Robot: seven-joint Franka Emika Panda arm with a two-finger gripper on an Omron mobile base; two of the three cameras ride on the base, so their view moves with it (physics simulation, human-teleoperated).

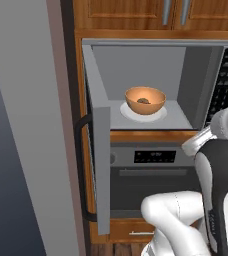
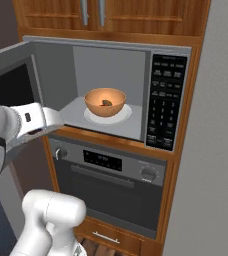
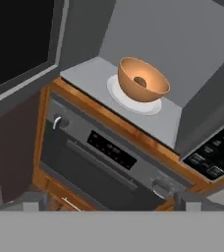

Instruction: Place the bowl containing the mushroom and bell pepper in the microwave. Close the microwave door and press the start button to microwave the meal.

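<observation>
I see the tall wooden cabinet column [image 2: 186,165] first, with the wide grey steel microwave [image 1: 186,65] set into it and a grey built-in oven [image 2: 111,185] with round knobs just below. The grey steel microwave door [image 1: 102,165] with its curved black vertical handle [image 1: 81,165] stands swung fully out on the left side, edge-on in my left base view; in the right base view and the hand view I see its large dark window. The black keypad panel [image 2: 165,102] with small white-marked keys sits at the right end of the microwave front.

On the cavity floor lies a round white turntable plate [image 1: 158,116], about midway between the side walls. The round orange-tan smooth bowl [image 2: 105,101] sits upright on the middle of that plate. Inside the bowl I can make out a small brown lump, apparently the brown-capped mushroom [image 3: 140,81]; it is too small to tell more.

My gripper [image 3: 112,199] hangs outside the microwave, in front of and below the open cavity. Its jaws stand wide apart and hold nothing.
</observation>
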